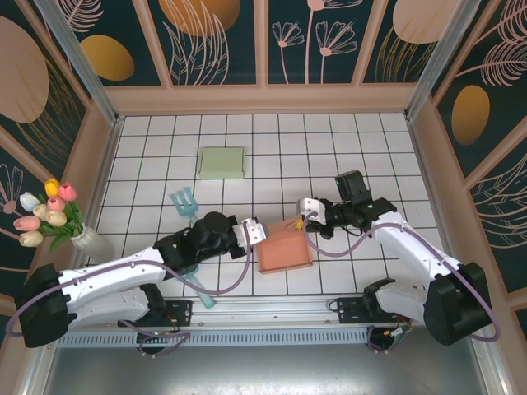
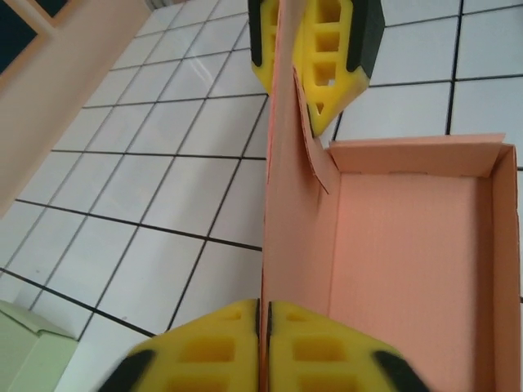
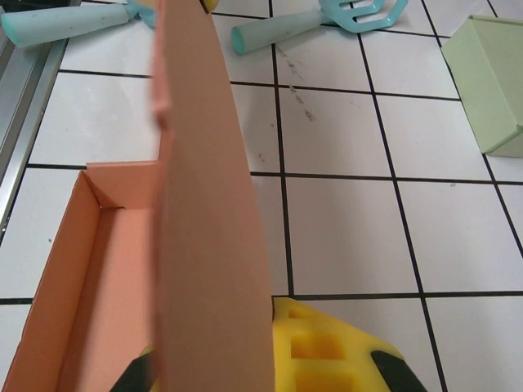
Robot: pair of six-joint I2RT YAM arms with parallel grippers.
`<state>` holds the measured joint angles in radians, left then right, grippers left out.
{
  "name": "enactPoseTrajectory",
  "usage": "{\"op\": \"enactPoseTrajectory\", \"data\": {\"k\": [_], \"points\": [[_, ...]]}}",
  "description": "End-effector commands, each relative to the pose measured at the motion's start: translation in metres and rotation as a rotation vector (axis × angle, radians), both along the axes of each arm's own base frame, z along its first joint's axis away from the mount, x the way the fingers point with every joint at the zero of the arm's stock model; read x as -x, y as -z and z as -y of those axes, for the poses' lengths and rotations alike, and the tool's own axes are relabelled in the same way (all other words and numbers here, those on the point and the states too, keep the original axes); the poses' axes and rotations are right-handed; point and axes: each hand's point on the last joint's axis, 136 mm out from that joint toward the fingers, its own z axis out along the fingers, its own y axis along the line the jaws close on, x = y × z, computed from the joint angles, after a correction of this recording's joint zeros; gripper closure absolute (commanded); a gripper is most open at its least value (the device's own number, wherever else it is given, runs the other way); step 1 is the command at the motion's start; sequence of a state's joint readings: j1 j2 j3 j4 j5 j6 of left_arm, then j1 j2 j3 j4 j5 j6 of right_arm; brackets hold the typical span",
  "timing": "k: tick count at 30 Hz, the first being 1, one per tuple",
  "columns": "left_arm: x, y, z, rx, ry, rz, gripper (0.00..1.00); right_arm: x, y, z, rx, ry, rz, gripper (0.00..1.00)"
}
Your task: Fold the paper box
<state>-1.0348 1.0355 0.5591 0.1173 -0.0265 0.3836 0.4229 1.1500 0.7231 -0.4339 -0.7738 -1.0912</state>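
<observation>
On table (image 1: 165, 156), left gripper (image 1: 258, 232), right gripper (image 1: 301, 217) clamp paper box (image 1: 284, 252) flap.

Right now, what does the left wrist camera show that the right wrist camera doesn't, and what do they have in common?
Left wrist, not right: the tan side wall, and a clear look at the left gripper and right gripper shut on opposite ends of the raised wall of the paper box. Right wrist, not left: a teal fork and another teal handle. Both: the box's open inside, the green box, white tiles.
</observation>
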Motion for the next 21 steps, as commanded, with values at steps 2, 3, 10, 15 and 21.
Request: {"op": "enactPoseTrajectory", "data": {"k": [2, 3, 10, 15, 21], "points": [[-0.015, -0.078, -0.006, 0.343, -0.152, 0.081, 0.69, -0.014, -0.016, -0.007, -0.070, 0.020, 0.041, 1.00], [-0.021, -0.084, -0.018, 0.391, -0.225, 0.086, 0.68, -0.018, -0.018, -0.005, -0.072, 0.040, 0.051, 1.00], [-0.061, -0.078, -0.162, 0.786, -0.964, 0.002, 0.58, -0.050, -0.064, -0.005, -0.229, 0.221, 0.154, 1.00], [-0.075, -0.051, -0.186, 0.800, -1.052, -0.132, 0.53, -0.057, -0.069, -0.010, -0.330, 0.277, 0.101, 1.00], [-0.122, -0.026, -0.180, 0.694, -1.050, -0.242, 0.55, -0.057, -0.040, -0.007, -0.304, 0.301, 0.059, 1.00]]}}
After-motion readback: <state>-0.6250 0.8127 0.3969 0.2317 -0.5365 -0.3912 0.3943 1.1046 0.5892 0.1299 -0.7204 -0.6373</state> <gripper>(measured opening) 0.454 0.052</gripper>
